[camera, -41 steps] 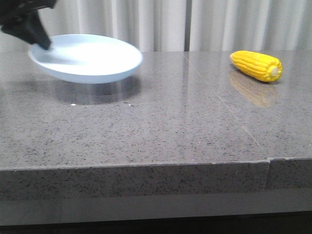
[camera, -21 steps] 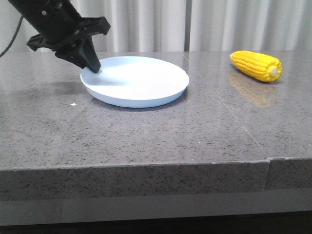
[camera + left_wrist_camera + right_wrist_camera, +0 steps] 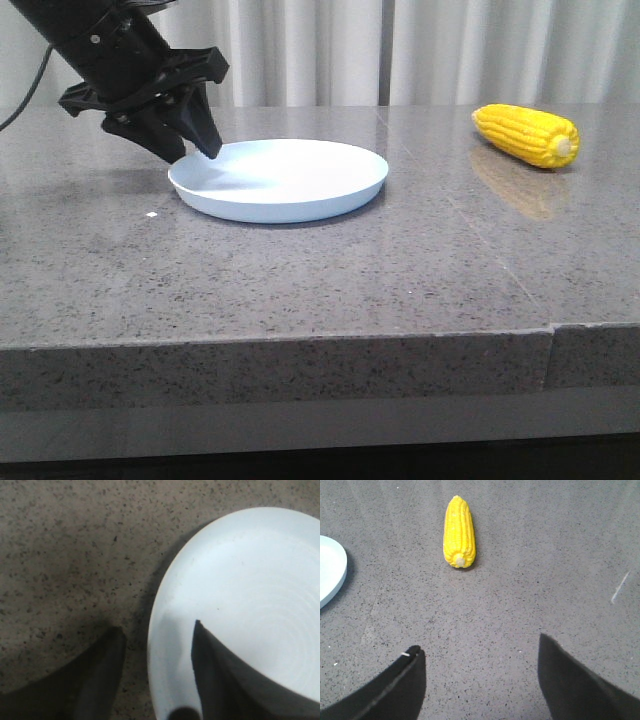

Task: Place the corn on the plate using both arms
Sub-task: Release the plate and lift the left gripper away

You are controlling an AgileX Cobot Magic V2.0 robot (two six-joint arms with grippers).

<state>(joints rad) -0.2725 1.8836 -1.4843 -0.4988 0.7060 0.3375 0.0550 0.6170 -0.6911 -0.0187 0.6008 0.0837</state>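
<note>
Left gripper (image 3: 195, 145) straddles the pale plate's (image 3: 290, 190) nine o'clock rim, fingers parted; right gripper (image 3: 480, 680) gapes wide; corn (image 3: 526, 134) at two o'clock.

The plate (image 3: 331, 570) is mostly cut off in the right wrist view; the left wrist view loses its far side too. The left gripper (image 3: 195, 150) hides a bit of rim; the right arm is out of the front view.

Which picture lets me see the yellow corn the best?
The right wrist view: it looks down on the whole corn, showing the kernel rows and pale stub end, with nothing in front. The front view shows the corn whole too, but from the side and far back on the table. The left wrist view doesn't show it.
</note>
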